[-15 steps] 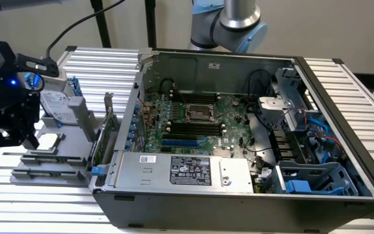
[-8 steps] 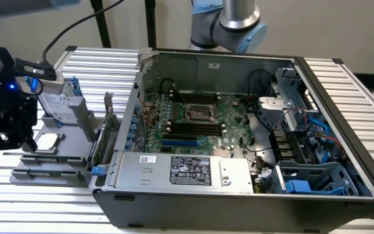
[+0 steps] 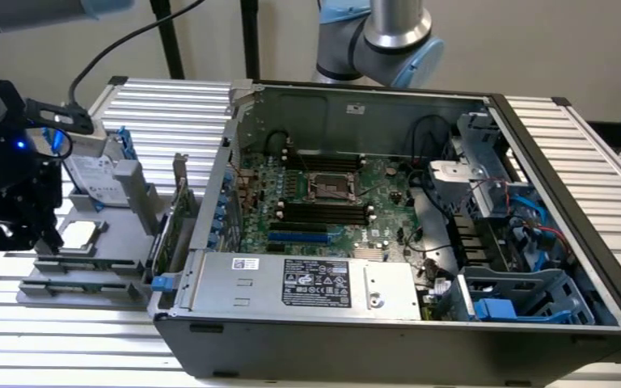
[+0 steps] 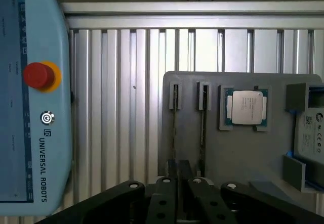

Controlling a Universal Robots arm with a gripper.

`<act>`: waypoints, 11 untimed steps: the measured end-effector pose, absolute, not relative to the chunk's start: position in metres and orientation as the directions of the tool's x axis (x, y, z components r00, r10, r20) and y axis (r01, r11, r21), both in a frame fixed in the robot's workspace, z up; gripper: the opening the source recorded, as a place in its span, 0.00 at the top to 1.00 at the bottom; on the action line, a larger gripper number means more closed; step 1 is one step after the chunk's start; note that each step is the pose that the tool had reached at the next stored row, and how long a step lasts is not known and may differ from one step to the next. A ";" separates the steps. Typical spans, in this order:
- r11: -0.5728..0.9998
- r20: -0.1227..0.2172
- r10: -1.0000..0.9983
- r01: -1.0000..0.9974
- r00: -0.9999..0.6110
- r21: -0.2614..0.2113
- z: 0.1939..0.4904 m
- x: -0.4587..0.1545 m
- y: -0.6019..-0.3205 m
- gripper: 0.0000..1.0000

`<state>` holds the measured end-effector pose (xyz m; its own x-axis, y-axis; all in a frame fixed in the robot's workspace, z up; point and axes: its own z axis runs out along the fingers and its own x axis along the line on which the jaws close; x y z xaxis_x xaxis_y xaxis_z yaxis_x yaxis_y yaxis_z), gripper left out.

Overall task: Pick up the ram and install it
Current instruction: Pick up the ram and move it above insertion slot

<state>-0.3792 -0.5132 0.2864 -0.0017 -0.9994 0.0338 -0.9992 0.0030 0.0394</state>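
Observation:
Two thin dark ram sticks stand on edge in parallel slots of a grey holder tray: one ram stick and a second beside it. My gripper hangs just above the end of these two slots, and nothing shows in its grasp. In the exterior view the gripper sits over that same tray, at the exterior view's left, outside the open computer case. The motherboard's black memory slots lie inside the case, well to the exterior view's right of the gripper.
A square silver processor chip and a silver hard drive sit on the same tray. A teach pendant with a red button lies beside it on the ribbed metal table. A second arm stands behind the case.

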 end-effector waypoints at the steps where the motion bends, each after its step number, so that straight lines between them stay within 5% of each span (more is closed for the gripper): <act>1: 0.003 0.034 -0.999 -0.999 -0.002 0.039 0.286 -0.379 -0.513 0.76; 7: 0.003 0.036 -0.999 -0.999 -0.002 0.039 0.280 -0.379 -0.513 0.58; 11: 0.002 0.038 -0.999 -0.999 -0.001 0.039 0.272 -0.379 -0.513 0.58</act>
